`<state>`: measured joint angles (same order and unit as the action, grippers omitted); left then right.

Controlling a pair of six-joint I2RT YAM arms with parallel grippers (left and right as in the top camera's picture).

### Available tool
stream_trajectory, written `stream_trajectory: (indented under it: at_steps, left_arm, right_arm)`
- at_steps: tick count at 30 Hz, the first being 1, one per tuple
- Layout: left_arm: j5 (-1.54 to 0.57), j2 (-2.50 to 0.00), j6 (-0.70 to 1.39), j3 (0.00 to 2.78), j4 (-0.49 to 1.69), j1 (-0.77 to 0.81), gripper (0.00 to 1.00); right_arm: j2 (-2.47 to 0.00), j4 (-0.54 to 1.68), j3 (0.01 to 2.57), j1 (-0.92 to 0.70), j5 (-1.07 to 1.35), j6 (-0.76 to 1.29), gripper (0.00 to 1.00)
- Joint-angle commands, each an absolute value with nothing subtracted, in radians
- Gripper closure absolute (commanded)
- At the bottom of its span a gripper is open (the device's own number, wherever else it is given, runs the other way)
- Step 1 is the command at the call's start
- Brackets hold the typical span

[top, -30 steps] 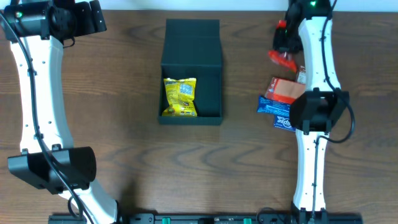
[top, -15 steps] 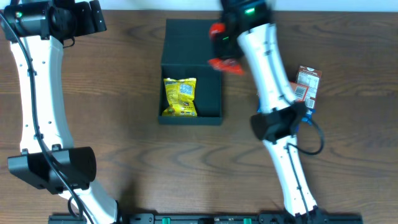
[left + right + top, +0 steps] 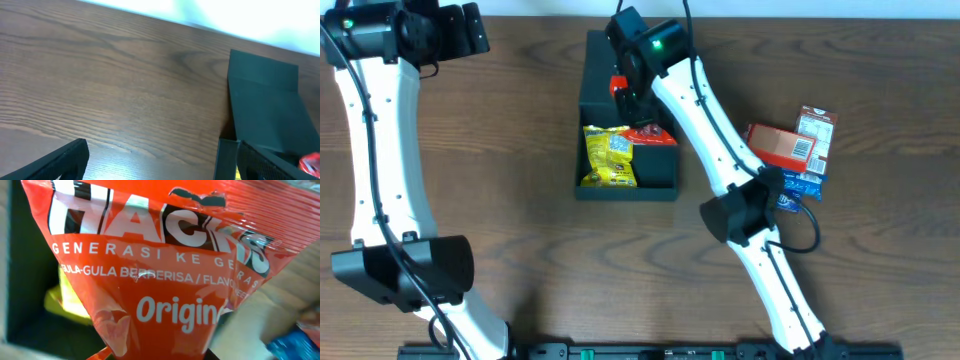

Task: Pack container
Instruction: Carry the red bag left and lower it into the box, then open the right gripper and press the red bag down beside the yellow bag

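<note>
The dark green-black box (image 3: 660, 170) lies open at the table's middle, its flap lid (image 3: 630, 50) folded back; it also shows in the left wrist view (image 3: 265, 110). A yellow snack packet (image 3: 609, 156) lies inside on the left. My right gripper (image 3: 638, 112) is shut on a red Hacks candy packet (image 3: 650, 134) and holds it over the box's right half; the packet fills the right wrist view (image 3: 160, 270), hiding the jaws. My left gripper (image 3: 160, 162) is open and empty over bare table, left of the box.
An orange-red snack carton (image 3: 778, 146), a small printed packet (image 3: 814, 132) and a blue packet (image 3: 802, 185) lie to the right of the box. The right arm reaches across the table's right side.
My right gripper has carried the red packet leftward from the right pile to above the box interior. The left arm has not moved.
</note>
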<state>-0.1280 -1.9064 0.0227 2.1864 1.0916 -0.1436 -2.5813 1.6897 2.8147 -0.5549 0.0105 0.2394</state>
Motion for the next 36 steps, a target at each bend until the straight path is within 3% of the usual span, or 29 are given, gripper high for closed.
stream_trajectory:
  at_steps: [1,5,10,19,26,36]
  left_arm:
    - [-0.132,-1.917,0.022,2.187,1.092,-0.153,0.05]
    - [-0.132,-1.917,0.022,2.187,1.091,-0.151,0.05]
    - [-0.132,-1.917,0.023,2.187,1.092,-0.149,0.05]
    - [-0.132,-1.917,0.027,2.187,1.092,-0.149,0.05]
    - [-0.162,-1.917,0.031,2.187,1.091,-0.153,0.05]
    - [-0.178,-1.917,0.03,2.187,1.091,-0.163,0.05]
  right_arm:
    - [-2.305,1.699,2.622,-0.537,-0.125,0.187,0.98]
    - [-2.127,1.571,2.312,-0.531,-0.104,0.249,0.98]
    - [-2.13,1.348,2.096,-0.571,-0.036,0.461,0.98]
    - [-2.143,1.219,1.951,-0.611,-0.09,0.723,0.98]
    - [-2.146,1.166,1.889,-0.624,-0.094,0.712,0.98]
    - [-2.146,1.113,1.843,-0.641,-0.095,0.526,0.98]
